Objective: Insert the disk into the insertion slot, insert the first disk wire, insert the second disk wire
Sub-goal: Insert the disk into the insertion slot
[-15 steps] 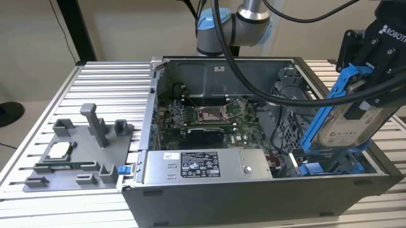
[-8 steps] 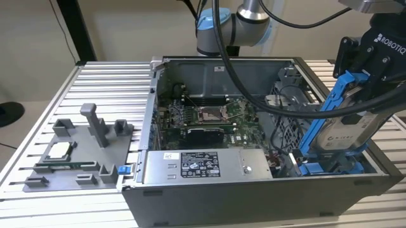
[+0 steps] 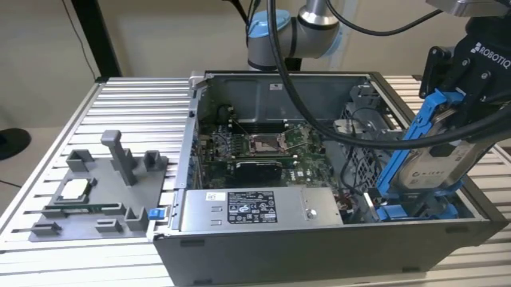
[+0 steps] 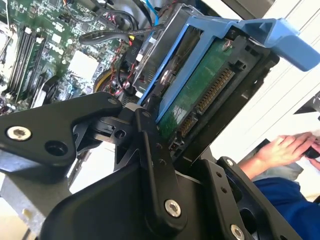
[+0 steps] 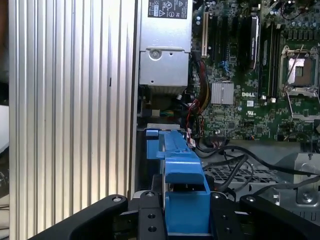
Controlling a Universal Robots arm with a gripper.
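Exterior view, tool: your tool [image 3: 463,98] hangs high at the exterior view's right, clamped on the upper end of the disk [image 3: 435,164].
Exterior view, disk: it stands on end and leans a little, with its white label toward the camera. It is clipped in its blue carrier frame [image 3: 417,128], inside the right end of the computer case [image 3: 319,251].
Exterior view, insertion slot: you see the insertion slot [image 3: 415,210] with its blue rails just under the disk's lower end. You cannot tell whether they touch.
Exterior view, surroundings: the power-supply box [image 3: 255,209] lies along the near wall, with the motherboard [image 3: 264,149] beyond it. The case stands on the ribbed counter [image 3: 136,101]. A grey fixture [image 3: 96,197] lies on the counter at the exterior view's left, and the arm [image 3: 295,30] rises behind the case.
Second wrist view, grip: a black finger [image 4: 150,140] presses on the edge of the blue frame. The disk's green circuit-board side [image 4: 200,95] and its connector row face you.
Second wrist view, background: a person's hand [image 4: 285,147] and a blue sleeve [image 4: 290,200] show beyond the disk.
First wrist view, disk: the blue end of the frame [image 5: 185,195] sits between the tool's black links.
First wrist view, around it: the grey drive cage [image 5: 270,180] and black wires [image 5: 225,155] lie just beside the frame.
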